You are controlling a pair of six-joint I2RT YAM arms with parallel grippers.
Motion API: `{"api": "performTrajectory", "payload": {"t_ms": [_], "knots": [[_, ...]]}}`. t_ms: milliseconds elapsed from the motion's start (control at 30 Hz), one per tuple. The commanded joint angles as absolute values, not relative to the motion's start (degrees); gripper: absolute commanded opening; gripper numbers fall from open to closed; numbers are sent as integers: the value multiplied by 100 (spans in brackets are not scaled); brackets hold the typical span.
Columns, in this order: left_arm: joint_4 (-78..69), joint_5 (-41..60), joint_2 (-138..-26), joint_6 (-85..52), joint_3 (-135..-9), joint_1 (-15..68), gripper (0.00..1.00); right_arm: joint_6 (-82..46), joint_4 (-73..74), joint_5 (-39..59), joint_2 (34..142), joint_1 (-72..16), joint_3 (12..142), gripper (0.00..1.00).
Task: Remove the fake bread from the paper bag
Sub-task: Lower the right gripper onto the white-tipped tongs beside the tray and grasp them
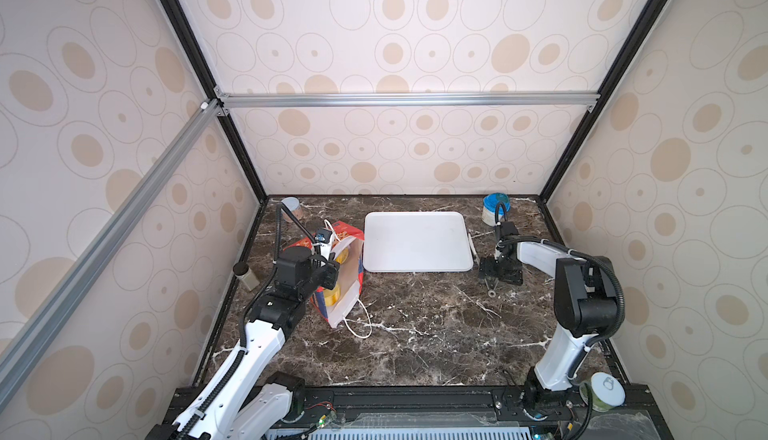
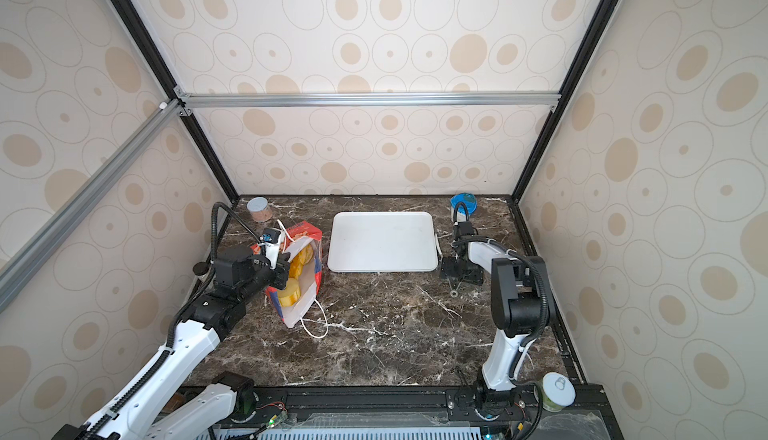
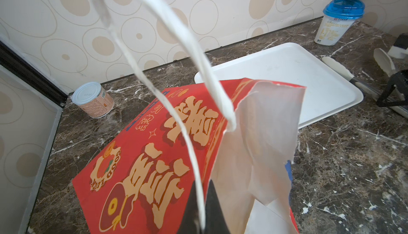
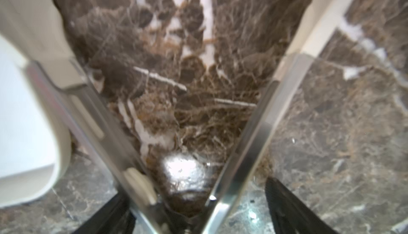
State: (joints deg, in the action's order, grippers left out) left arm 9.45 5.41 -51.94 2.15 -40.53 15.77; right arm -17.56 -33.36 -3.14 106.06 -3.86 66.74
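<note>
The red paper bag [image 1: 348,232] [image 2: 309,231] [image 3: 141,177] leans at the table's left with its white-lined mouth toward the camera. Yellow fake bread [image 1: 332,294] [image 2: 289,295] shows inside it, with more pieces [image 2: 302,260] deeper in. My left gripper [image 1: 332,268] [image 2: 284,271] [image 3: 202,185] is shut on the bag's upper rim, with a white cord handle [image 3: 154,23] caught between the fingers. My right gripper [image 1: 494,281] [image 2: 457,280] [image 4: 196,191] is low over the table right of the tray, open, with metal tongs [image 4: 254,133] [image 1: 491,292] between its fingers.
A white tray [image 1: 415,259] [image 2: 382,261] [image 3: 287,67] [image 4: 22,133] lies at the middle back. A tin can [image 1: 291,208] [image 3: 93,100] stands at the back left and a blue-lidded cup [image 1: 494,209] [image 3: 337,21] at the back right. A small capped bottle [image 1: 245,276] stands by the left wall.
</note>
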Motion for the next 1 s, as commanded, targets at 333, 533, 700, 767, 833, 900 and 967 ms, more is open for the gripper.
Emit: {"api": "performTrajectory", "payload": {"t_ms": [333,533,700,767,833,900,967], "knots": [[738,433,-4990,156,-4260,1588,0,-1548,-3276,-79,10654,-352,6613,43],[560,463,-4860,65,-4101,1587,0,-1509,-3322,-180,10056,-395,6253,29],[489,636,-4898,55,-4110,1586,0,-1502,-3615,-255,9428,-522,6079,25],[449,679,-4888,22,-4121,1591,0,-1483,-3793,-297,9177,-603,6058,25],[403,678,-4852,9,-4092,1583,0,-1490,-3988,-290,8988,-665,6068,25],[345,667,-4784,2,-4052,1591,0,-1477,-4171,-210,8818,-731,6099,25],[317,660,-4731,-15,-4018,1587,0,-1467,-4421,-175,8681,-790,6150,25]]}}
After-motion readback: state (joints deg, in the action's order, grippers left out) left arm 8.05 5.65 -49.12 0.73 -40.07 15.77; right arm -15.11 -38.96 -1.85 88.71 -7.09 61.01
